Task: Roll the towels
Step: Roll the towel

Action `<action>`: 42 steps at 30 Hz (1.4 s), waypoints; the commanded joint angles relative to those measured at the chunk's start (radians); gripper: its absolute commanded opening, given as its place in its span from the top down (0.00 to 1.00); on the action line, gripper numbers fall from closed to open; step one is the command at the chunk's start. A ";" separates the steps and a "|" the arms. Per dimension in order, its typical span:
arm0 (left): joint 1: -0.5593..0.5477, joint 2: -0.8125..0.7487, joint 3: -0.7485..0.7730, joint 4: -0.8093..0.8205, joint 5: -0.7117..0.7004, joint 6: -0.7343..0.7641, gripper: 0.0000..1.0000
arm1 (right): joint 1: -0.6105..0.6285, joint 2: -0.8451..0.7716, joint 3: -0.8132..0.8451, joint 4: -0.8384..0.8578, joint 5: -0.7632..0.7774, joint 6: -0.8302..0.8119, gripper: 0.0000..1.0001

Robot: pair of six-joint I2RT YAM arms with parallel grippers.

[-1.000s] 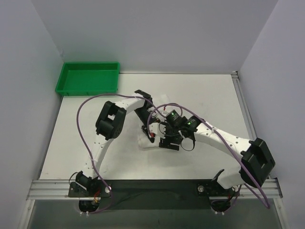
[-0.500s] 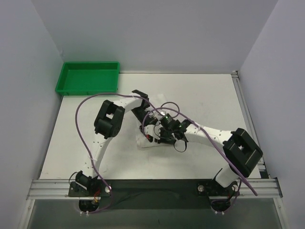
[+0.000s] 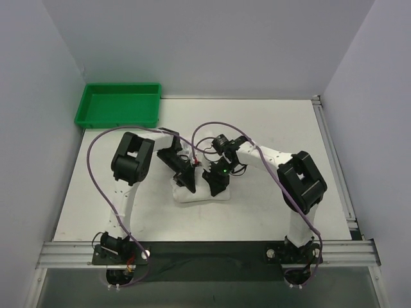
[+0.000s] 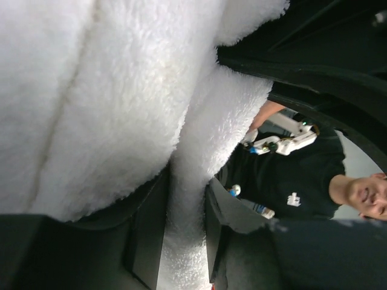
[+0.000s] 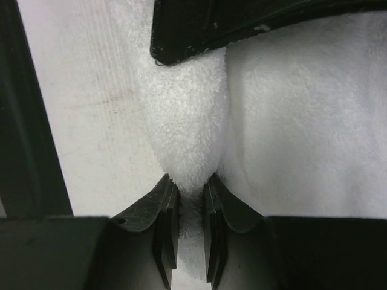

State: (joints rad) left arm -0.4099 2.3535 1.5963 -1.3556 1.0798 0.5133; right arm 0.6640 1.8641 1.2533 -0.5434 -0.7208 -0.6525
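Observation:
The white terry towel (image 3: 200, 196) lies bunched into a small thick bundle at the middle of the table, mostly hidden under both wrists. My left gripper (image 3: 187, 181) is partly open around a fold of the towel (image 4: 121, 109); the cloth runs between its fingers (image 4: 148, 223). My right gripper (image 3: 215, 184) is shut on another fold of the towel (image 5: 187, 133), pinched between its fingers (image 5: 166, 223), right beside the left gripper. Both press down on the bundle's top.
A green plastic tray (image 3: 118, 104) stands at the back left corner. White walls close in the table on three sides. A metal rail (image 3: 205, 251) runs along the near edge. A person shows in the left wrist view (image 4: 363, 193).
Both grippers moved slightly left with the towel. The right arm folded in tightly, its elbow swinging up and left. The towel bundle shifted left and looks more compact.

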 commanded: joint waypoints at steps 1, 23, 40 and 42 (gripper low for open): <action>0.077 -0.014 -0.022 0.090 -0.081 0.005 0.60 | -0.007 0.036 0.012 -0.305 -0.085 -0.025 1.00; 0.418 -0.712 -0.137 0.407 -0.185 0.082 0.39 | -0.105 0.384 0.319 -0.778 -0.328 -0.190 1.00; -0.434 -0.923 -0.553 0.782 -0.882 0.301 0.32 | -0.161 0.664 0.532 -0.980 -0.401 -0.191 1.00; -0.473 -0.896 -0.553 0.806 -0.882 0.317 0.32 | -0.161 0.672 0.538 -0.980 -0.399 -0.179 1.00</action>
State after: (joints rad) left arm -0.8402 1.4281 1.0336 -0.6670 0.2726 0.7826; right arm 0.5098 2.4859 1.7679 -1.3869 -1.1767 -0.8196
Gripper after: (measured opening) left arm 0.676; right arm 0.175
